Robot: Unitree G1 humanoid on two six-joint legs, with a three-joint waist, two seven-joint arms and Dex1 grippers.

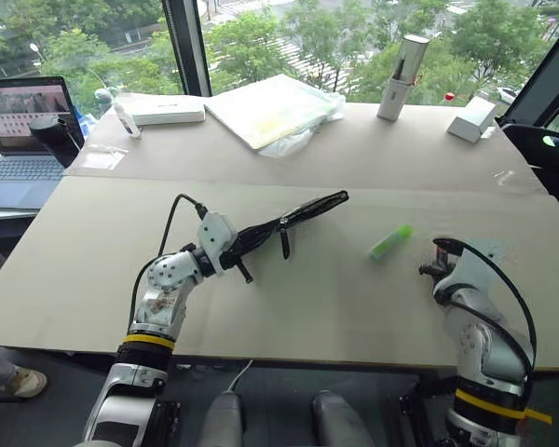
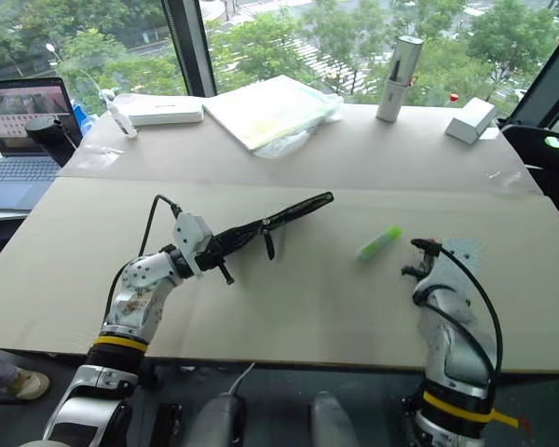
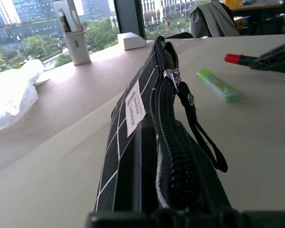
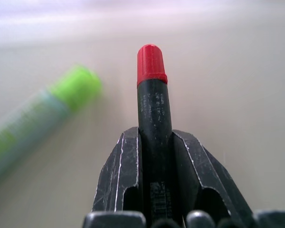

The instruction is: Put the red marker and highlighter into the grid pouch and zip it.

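Note:
The grid pouch (image 1: 298, 216), black with white grid lines and a white label, hangs edge-up above the table, and my left gripper (image 1: 231, 250) is shut on its near end. Its zipper slider and black pull strap (image 3: 190, 102) dangle on the side facing the right arm. The light green highlighter (image 1: 390, 241) lies flat on the table between the pouch and my right gripper (image 1: 435, 265). That gripper is shut on the red marker (image 4: 153, 104). The marker's black barrel sits between the fingers, with the red cap sticking out past the tips, low over the table beside the highlighter (image 4: 38, 118).
At the back of the table are a white box (image 1: 168, 110), plastic-wrapped papers (image 1: 275, 110), a tall pale cylinder (image 1: 402, 79) and a small white box (image 1: 472, 119). An open laptop (image 1: 23, 130) stands far left. The table's front edge (image 1: 289, 358) is close to both arms.

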